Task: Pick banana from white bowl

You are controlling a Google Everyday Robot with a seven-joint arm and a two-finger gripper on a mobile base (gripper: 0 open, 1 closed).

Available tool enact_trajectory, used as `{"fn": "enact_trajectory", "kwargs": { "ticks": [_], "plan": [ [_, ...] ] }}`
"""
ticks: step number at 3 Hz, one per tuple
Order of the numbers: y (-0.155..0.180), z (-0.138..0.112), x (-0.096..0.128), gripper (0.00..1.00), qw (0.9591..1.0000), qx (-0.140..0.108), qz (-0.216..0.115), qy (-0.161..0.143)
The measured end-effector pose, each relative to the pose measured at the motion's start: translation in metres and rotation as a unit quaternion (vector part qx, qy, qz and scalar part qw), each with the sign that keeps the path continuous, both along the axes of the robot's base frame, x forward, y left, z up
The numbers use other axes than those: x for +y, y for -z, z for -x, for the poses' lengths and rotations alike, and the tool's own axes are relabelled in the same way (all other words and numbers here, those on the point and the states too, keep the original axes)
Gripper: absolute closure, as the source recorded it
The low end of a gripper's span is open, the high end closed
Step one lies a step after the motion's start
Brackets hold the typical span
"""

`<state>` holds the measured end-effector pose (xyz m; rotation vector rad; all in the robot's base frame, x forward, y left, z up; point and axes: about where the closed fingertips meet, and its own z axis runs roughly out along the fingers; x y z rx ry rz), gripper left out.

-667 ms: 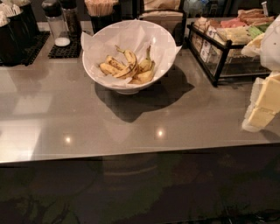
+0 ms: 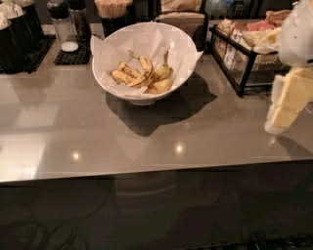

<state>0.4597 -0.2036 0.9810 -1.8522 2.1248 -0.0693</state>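
The white bowl [image 2: 143, 95] stands on the grey counter at the back centre, lined with crinkled white paper that rises above its rim. Several spotted yellow bananas [image 2: 142, 75] lie in it. My gripper [image 2: 282, 113], cream and white, hangs at the right edge of the camera view above the counter. It is well to the right of the bowl and nearer to me, touching nothing.
A black wire rack [image 2: 243, 58] of packets stands right of the bowl, close behind my gripper. Shakers [image 2: 63, 27] on a black mat, a cup of sticks [image 2: 111, 12] and black containers [image 2: 17, 34] line the back left. The counter's front edge [image 2: 146, 172] runs across the lower half.
My gripper has moved slightly to the left at the right edge. The bowl and bananas have not moved.
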Motion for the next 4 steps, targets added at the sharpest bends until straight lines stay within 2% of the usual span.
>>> {"fn": "enact_trajectory", "kwargs": {
  "ticks": [1,2,3,4],
  "plan": [
    [0.009,-0.079,0.068,0.00,0.9824,0.015,-0.011,-0.186],
    [0.018,-0.138,0.132,0.00,0.9543,-0.003,-0.043,-0.296],
    [0.015,-0.180,0.191,0.00,0.9276,-0.033,-0.076,-0.364],
    [0.003,-0.196,0.201,0.00,0.9261,-0.066,-0.086,-0.361]
  ]
}}
